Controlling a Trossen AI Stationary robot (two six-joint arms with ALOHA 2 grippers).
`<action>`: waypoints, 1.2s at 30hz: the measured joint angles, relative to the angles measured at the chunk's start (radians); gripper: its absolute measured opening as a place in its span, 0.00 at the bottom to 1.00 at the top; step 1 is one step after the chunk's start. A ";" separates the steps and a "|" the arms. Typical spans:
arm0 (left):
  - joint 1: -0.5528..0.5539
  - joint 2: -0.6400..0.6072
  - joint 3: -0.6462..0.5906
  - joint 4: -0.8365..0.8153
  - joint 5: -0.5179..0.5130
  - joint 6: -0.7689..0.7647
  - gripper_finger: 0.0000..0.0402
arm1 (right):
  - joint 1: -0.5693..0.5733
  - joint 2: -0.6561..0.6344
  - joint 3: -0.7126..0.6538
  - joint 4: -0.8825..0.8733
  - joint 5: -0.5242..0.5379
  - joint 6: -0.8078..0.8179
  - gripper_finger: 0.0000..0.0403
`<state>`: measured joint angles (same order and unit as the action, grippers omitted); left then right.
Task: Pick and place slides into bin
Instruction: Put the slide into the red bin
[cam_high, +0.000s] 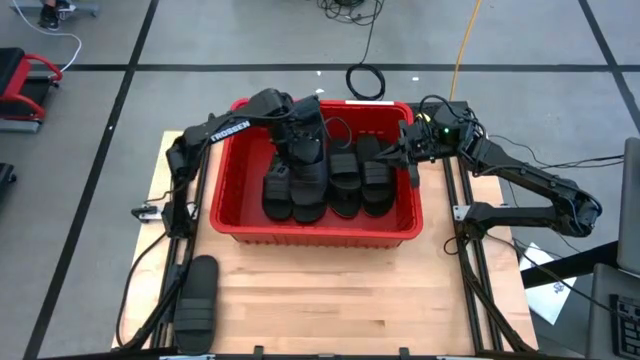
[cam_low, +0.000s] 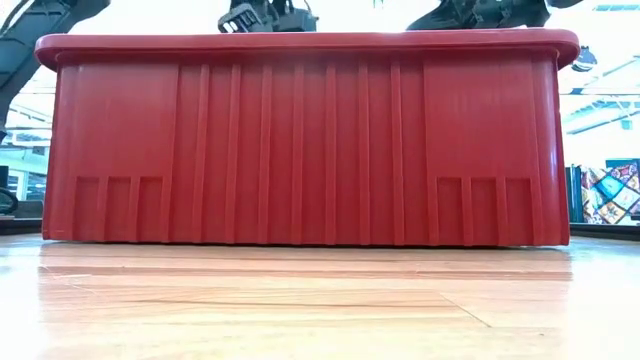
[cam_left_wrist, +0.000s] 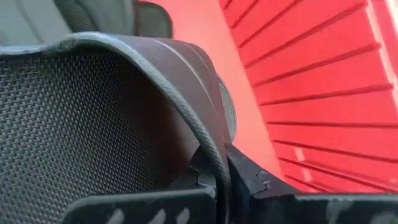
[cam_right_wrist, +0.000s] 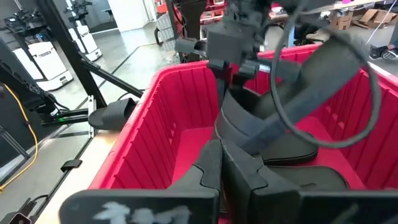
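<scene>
1. The bin (cam_high: 316, 232) is parked on the wooden desk (cam_high: 330, 300), toward the far side, and in the low view its slotted red wall (cam_low: 300, 150) pretty much fills the frame.
2. The left tool (cam_high: 300, 135) is reached down into the bin's far left part, and it's clenched on a slide (cam_high: 305, 140). In the left wrist view the slide's edge (cam_left_wrist: 186, 93) is seen pinched between the two dark fingers (cam_left_wrist: 205, 177), with the textured sole right up against the camera and the red bin wall (cam_left_wrist: 323, 93) behind it.
3. That held slide is seen tilted upright in the right wrist view (cam_right_wrist: 249, 124), hanging from the left tool (cam_right_wrist: 233, 59) above the ones already lying in the bin.
4. A row of slides (cam_high: 330, 185) is laid inside the bin, side by side, filling the middle; an exact count can't be made from above.
5. One more slide (cam_high: 197, 292) is left out on the desk, near the front left corner, well apart from the bin.
6. The right tool (cam_high: 405, 152) is held over the bin's right side, inside the rim. Its fingers (cam_right_wrist: 208, 171) are seen close together with only a narrow gap, nothing gripped, so it's counted as clenched on nothing.
</scene>
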<state>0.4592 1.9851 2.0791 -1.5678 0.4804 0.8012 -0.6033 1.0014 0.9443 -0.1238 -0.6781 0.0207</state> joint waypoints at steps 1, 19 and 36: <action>0.002 0.001 -0.012 -0.003 0.021 0.010 0.01 | 0.000 0.000 0.000 0.000 0.000 0.000 0.00; 0.009 0.005 -0.272 0.040 0.114 0.098 0.00 | 0.000 0.000 0.000 0.001 0.001 -0.007 0.00; -0.005 0.108 -0.274 0.156 0.156 0.033 0.00 | 0.000 0.000 0.000 0.000 0.001 -0.001 0.00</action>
<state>0.4543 2.0926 1.8056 -1.4119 0.6363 0.8344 -0.6037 1.0016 0.9443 -0.1236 -0.6771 0.0195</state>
